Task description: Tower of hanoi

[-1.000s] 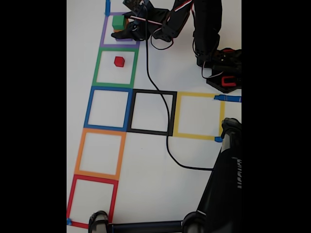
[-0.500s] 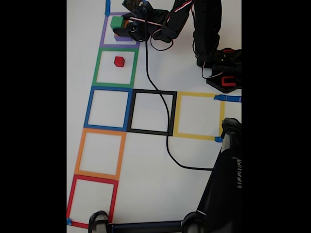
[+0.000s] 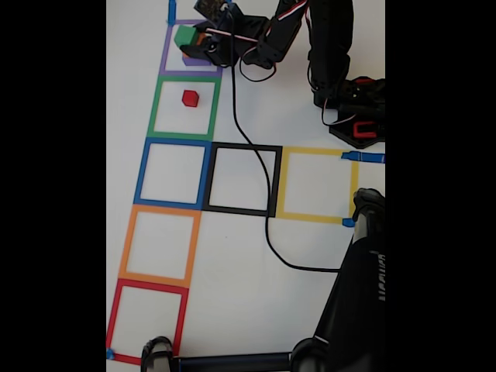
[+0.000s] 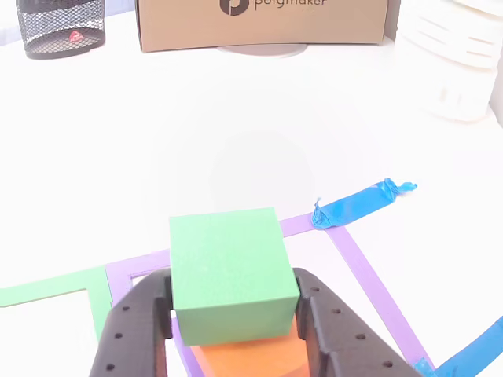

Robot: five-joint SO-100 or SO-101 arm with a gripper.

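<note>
Between the two black fingers of the tool [image 4: 233, 330], in the other view, sat the green cube [image 4: 229, 271], gripped and tilted over the orange cube [image 4: 251, 357] beneath it; the fingers flanked the stack on both sides, yet whether they pressed the orange cube or merely stood beside it could not be told. Seen from the fixed view, the tool [image 3: 195, 44] reached into the purple tape square [image 3: 172, 63] at the top of the white tabletop [image 3: 240, 271], where the green cube [image 3: 184, 35] was held over the pile with a sliver of the purple cube [image 3: 194, 60] at its base. One red cube [image 3: 190, 98], small and matte, lay alone inside the green tape square [image 3: 157, 105], well apart from the tool. All four cubes looked plain and flat-faced. Seven tape squares could be counted: purple, green, blue, orange, red, black and yellow. A black cable [image 3: 248, 147] trailed across the tabletop. Behind, in the other view, stood a cardboard box [image 4: 259, 23] and a wire-mesh cup [image 4: 61, 27].
</note>
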